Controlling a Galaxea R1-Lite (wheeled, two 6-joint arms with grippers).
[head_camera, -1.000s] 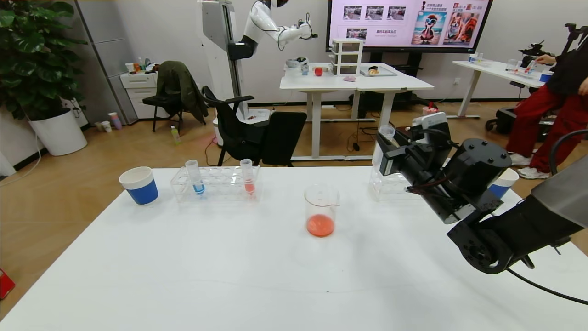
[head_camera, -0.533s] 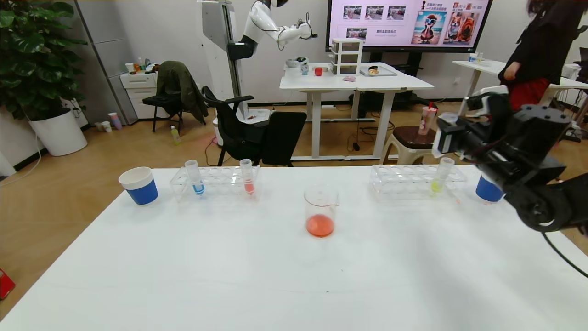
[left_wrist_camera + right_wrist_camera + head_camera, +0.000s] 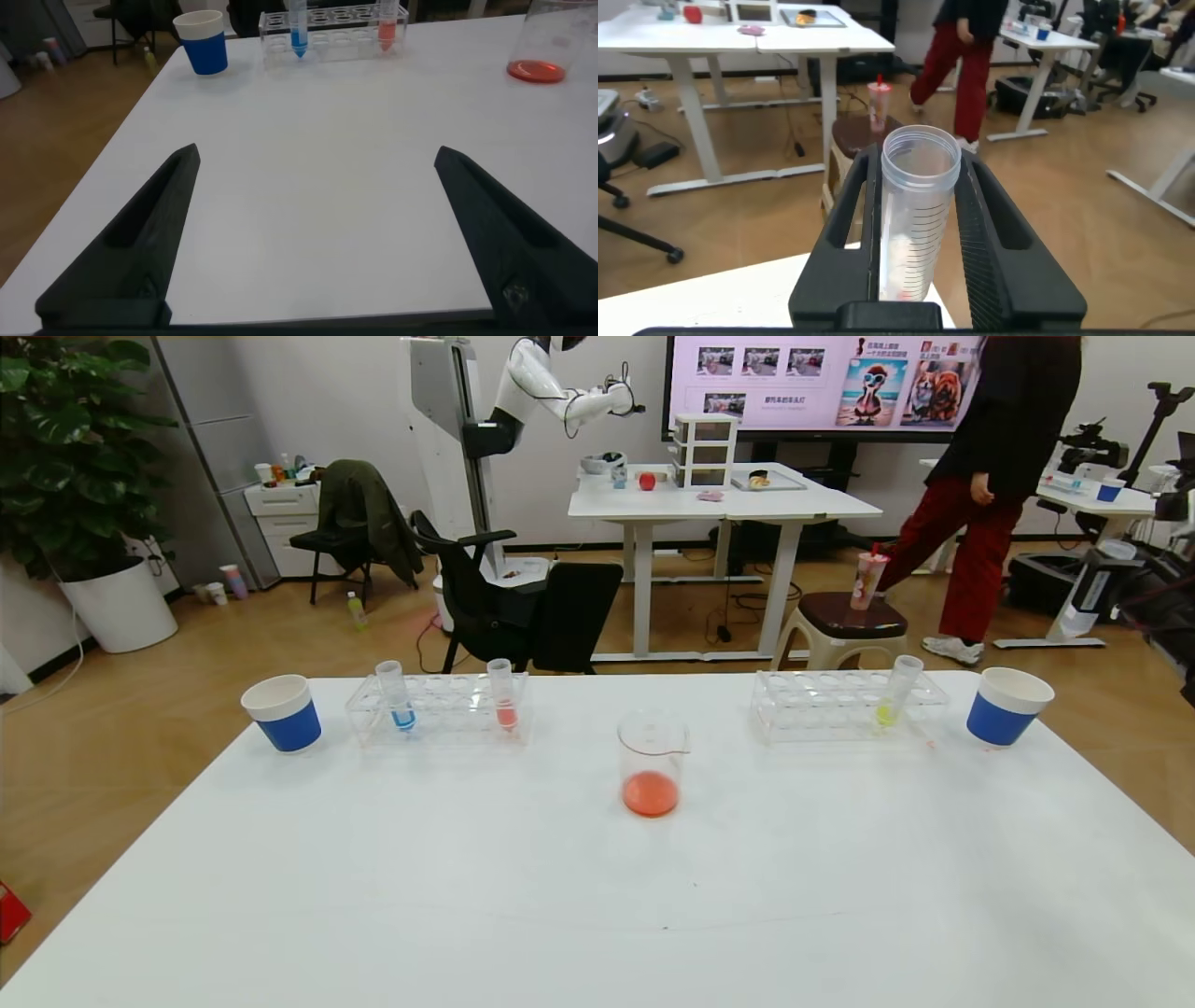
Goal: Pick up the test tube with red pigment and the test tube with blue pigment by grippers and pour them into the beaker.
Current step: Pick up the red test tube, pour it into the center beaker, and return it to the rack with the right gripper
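The beaker (image 3: 652, 765) stands mid-table with orange-red liquid in its bottom; it also shows in the left wrist view (image 3: 542, 42). The test tube with blue pigment (image 3: 397, 695) stands in the left rack (image 3: 439, 711), also seen in the left wrist view (image 3: 298, 26). My right gripper (image 3: 917, 159) is shut on the test tube with red pigment (image 3: 915, 219), which is nearly empty with a red trace at the bottom. In the head view that gripper (image 3: 1116, 597) and tube (image 3: 1090, 593) are at the far right, off the table. My left gripper (image 3: 316, 154) is open and empty, low over the table's near part.
A tube of salmon-orange liquid (image 3: 504, 695) shares the left rack. The right rack (image 3: 822, 705) holds a yellow-green tube (image 3: 894, 693). White-and-blue paper cups stand at far left (image 3: 283, 712) and far right (image 3: 1006, 707). A person (image 3: 980, 476) walks behind the table.
My right arm has swung right with the tube, from over the right rack to beyond the table's right edge. The right rack and cup are uncovered. A person crossed the background.
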